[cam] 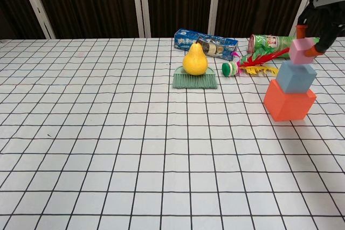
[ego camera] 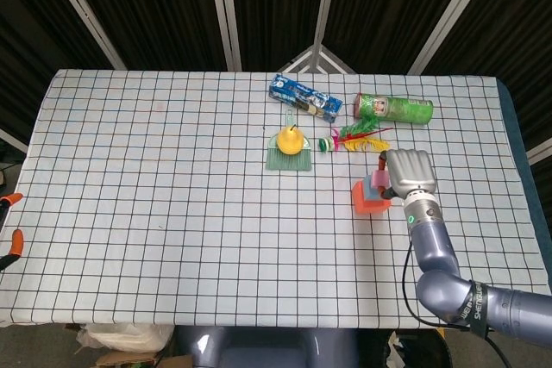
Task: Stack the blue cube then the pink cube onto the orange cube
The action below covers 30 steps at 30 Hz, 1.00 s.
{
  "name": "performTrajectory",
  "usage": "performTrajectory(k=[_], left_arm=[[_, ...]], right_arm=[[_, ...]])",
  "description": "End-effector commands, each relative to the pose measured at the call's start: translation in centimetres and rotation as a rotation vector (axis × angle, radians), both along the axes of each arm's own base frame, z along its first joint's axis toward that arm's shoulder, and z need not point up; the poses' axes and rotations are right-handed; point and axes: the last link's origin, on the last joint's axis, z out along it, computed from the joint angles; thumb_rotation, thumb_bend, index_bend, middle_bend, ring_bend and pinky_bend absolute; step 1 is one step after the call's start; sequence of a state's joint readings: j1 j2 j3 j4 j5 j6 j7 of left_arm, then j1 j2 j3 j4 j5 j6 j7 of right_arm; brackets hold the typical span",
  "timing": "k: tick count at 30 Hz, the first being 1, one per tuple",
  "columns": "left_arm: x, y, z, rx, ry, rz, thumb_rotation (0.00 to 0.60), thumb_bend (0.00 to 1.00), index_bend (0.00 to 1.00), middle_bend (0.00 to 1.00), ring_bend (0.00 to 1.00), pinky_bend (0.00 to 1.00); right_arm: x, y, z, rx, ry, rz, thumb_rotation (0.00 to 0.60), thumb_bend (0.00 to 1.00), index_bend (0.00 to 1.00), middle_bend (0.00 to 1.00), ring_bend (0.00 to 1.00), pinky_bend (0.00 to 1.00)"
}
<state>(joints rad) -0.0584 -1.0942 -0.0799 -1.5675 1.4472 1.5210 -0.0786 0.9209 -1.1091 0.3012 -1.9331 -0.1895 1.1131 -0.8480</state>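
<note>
Starting at the left of the checked table (cam: pixel 81 133): only the left hand's fingertips are showing up, at the left edge of the head view, and its fingers are open. Using the orange cube (cam: pixel 289 100) as the landmark, well off to its left a yellow pear (cam: pixel 195 58) is sitting on a green brush (cam: pixel 194 81). Behind that, further back and left of the orange cube, a blue snack packet (cam: pixel 206 43) is lying flat. Just back-left of the cube there's a feathered shuttlecock (cam: pixel 248 65), and behind the cube a green can (cam: pixel 275 43) is lying on its side.

Now the stack itself. The blue cube (cam: pixel 296 76) is already sitting on the orange cube, turned a bit against it. The right hand (ego camera: pixel 409 172) is pinching the pink cube (cam: pixel 302 51) between its fingertips (cam: pixel 309 53), right over the blue cube and looking like it's touching or about to touch its top, slightly toward the right edge.

My take on the placing step: nudge the pink cube a touch left so it's centred, get it sitting flat, then open the fingers slowly and lift straight up so nothing gets dragged off.
</note>
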Motion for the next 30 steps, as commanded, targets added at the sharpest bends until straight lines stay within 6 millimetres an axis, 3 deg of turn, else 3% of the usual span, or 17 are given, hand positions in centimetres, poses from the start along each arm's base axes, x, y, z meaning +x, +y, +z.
performTrajectory(k=[1,9,30], left_arm=[[0.02,0.04,-0.09,-0.001,0.002,0.002,0.600,0.58,0.19,0.07,0.00,0.00],[0.13,0.10,-0.36,-0.004,0.010,0.006,0.600,0.58,0.19,0.07,0.00,0.00],[0.08,0.19,-0.38,-0.001,0.016,0.012,0.600,0.58,0.19,0.07,0.00,0.00]], right_arm=[[-0.40,-0.08,0.47,0.003,0.001,-0.009,0.600,0.46,0.52,1.00,1.00,0.93],[-0.58,0.00,1.18,0.020,-0.017,0.006,0.600,0.47,0.53,1.00,1.00,0.93],[-1.20,-0.60,0.51,0.097,-0.051,0.046,0.600,0.47,0.53,1.00,1.00,0.93]])
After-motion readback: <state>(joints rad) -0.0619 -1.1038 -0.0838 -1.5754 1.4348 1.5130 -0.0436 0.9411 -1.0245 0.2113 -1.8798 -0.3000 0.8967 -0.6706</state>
